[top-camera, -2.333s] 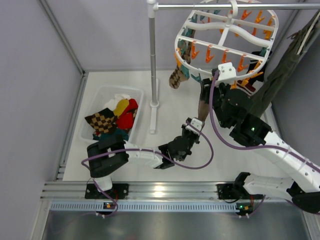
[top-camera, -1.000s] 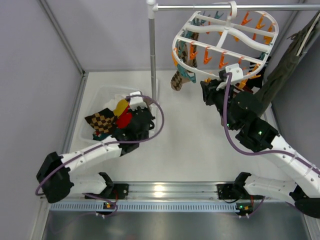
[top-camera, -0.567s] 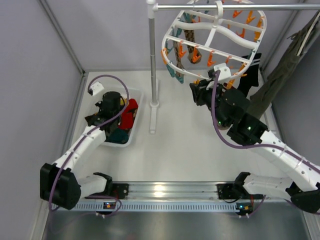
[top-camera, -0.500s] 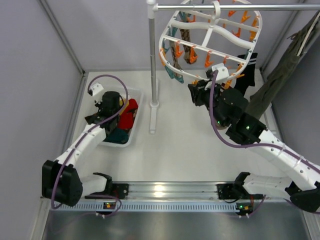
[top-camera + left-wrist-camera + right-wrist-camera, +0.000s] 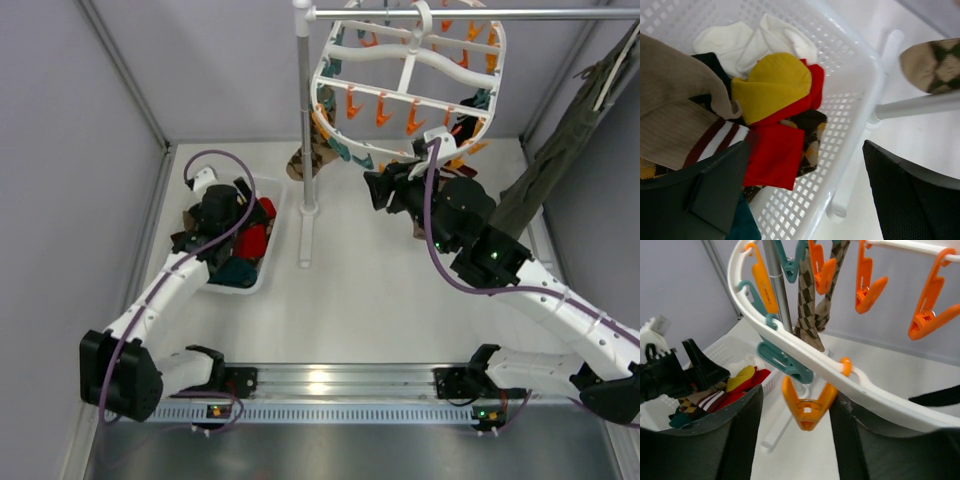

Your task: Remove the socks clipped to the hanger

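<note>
Right now we see the left gripper poised over a white basket that sits on the table to the left of the pole. Its fingers stand wide apart with nothing caught between them; beneath them lies a heap of socks. In that heap we can pick out a tan sock with a white and dark-red striped cuff, a yellow piece, a red piece and a white one.

The hanger hooks on the rail just right of the pole, and its frame is tilted rather than level. One argyle sock is clipped at the rim nearest the pole and dangles just beside it. We cannot tell whether the two touch.

The right gripper is raised to the hanger's underside, right of the pole. Its fingers are spread, and an orange clip dangles in the gap between them — we see space on either side of the clip, so nothing is pinched. A teal clip hangs from the same rim, a little nearer the pole. A long olive garment hangs far right of the pole, its lower end close beside the right arm.
</note>
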Motion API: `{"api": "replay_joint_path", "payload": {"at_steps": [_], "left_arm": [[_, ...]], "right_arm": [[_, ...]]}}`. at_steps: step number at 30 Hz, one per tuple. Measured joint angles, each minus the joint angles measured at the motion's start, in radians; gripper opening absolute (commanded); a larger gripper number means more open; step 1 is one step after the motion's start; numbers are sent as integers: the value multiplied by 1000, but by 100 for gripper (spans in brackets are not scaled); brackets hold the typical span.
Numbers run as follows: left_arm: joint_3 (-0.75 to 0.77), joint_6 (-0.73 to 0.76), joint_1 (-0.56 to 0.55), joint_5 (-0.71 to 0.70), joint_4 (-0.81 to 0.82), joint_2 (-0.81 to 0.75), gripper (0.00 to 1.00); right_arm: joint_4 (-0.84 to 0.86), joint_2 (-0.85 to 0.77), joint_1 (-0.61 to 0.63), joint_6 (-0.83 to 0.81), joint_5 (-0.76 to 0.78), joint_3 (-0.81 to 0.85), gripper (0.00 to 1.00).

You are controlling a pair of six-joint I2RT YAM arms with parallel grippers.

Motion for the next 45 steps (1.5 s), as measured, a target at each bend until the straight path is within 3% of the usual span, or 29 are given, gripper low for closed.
{"api": "replay_joint_path", "payload": {"at_steps": [2, 7, 12, 19, 24, 32, 40, 45], "left_arm": [[0, 8, -8, 26, -3, -58, 99], [1, 35, -50, 43, -7, -212, 99], [13, 67, -161, 36, -24, -226, 99], [47, 153, -642, -47, 2, -155, 99], [10, 237, -814, -20, 160, -137, 98], [-3, 308, -893, 135, 386, 33, 99], [22, 320, -938, 198, 477, 182, 99], [23, 312, -968, 139, 490, 185, 99]], "right_arm": [[-1, -1, 0, 14, -7, 0, 66], [-8, -13, 0, 56, -13, 0, 83], [-30, -55, 0, 103, -39, 0, 100], [-216, -171, 0, 119, -112, 0, 100], [-399, -267, 0, 110, -146, 0, 99], [-562, -410, 0, 94, -89, 0, 99], [-599, -504, 0, 96, 308, -94, 99], [-600, -486, -18, 101, 410, -180, 99]]}}
